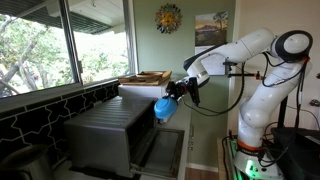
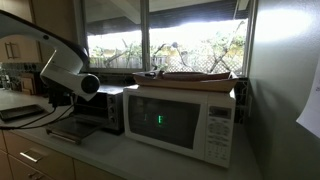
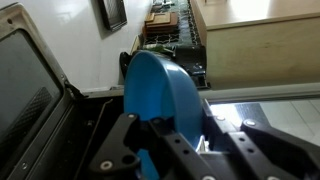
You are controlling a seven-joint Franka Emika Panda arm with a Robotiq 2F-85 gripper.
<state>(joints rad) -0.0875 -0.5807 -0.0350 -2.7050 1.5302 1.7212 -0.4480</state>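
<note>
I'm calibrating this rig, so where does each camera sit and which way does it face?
Exterior view: looks over the toaster oven at the robot; shows the whole arm, with the gripper shut on a blue bowl.
Exterior view: faces the window across the counter; microwave central, only the arm's wrist end at left.
Wrist view: looks past the fingers and bowl at the oven's open door.
Shared: both exterior views show oven and arm.

Home kitchen — microwave (image 2: 185, 122), toaster oven (image 2: 105, 112), countertop (image 2: 120, 155).
</note>
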